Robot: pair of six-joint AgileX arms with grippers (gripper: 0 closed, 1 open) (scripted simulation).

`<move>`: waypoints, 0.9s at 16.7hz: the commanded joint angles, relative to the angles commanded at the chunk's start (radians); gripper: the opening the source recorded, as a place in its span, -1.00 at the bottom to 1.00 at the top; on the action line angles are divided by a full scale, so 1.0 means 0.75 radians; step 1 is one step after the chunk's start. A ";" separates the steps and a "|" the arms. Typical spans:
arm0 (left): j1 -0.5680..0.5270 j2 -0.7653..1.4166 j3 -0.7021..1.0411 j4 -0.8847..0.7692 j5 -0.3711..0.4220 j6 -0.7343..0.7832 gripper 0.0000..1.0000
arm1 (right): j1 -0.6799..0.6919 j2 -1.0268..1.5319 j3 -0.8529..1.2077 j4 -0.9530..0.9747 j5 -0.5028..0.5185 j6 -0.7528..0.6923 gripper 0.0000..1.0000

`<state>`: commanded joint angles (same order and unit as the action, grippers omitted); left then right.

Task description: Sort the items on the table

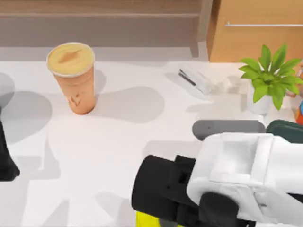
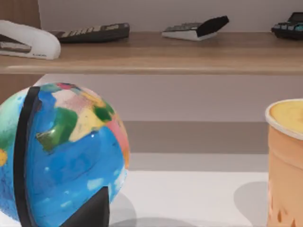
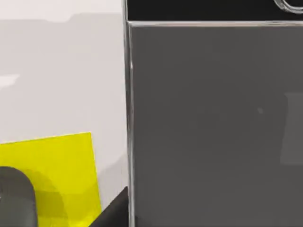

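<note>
The drink cup (image 1: 72,75) is seen upright on the white table (image 1: 118,156) toward the far left, well apart from the right arm (image 1: 246,179), which is stretched low over the near right of the table. In the right wrist view the smartphone (image 3: 213,123) is seen very close to the camera, beside a yellow mat (image 3: 52,175) and a dark mouse (image 3: 14,198) at the mat's edge. Whether the right gripper is wide, narrow or holding anything cannot be told. The left arm (image 1: 5,156) is parked at the left edge. A globe (image 2: 57,156) is seen near the cup in the left wrist view, below a shelf (image 2: 151,56). A stapler (image 1: 196,79) and potted plant (image 1: 270,78) are placed at the far right
</note>
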<state>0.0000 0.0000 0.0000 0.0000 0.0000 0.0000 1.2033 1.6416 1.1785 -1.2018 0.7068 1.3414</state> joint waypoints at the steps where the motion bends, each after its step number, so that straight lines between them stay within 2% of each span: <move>1: 0.000 0.000 0.000 0.000 0.000 0.000 1.00 | 0.046 -0.075 -0.071 -0.023 0.096 0.085 -1.00; 4: 0.000 0.000 0.000 0.000 0.000 0.000 1.00 | 0.138 -0.289 -0.253 -0.076 0.348 0.290 -1.00; 7: 0.000 0.000 0.000 0.000 0.000 0.000 1.00 | 0.177 -0.435 -0.364 -0.102 0.500 0.413 -1.00; 15: 0.000 0.000 0.000 0.000 0.000 0.000 1.00 | 0.182 -0.479 -0.379 -0.105 0.532 0.423 -1.00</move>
<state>0.0000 0.0000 0.0000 0.0000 0.0000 0.0000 1.3395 1.2823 0.8939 -1.2802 1.1054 1.6589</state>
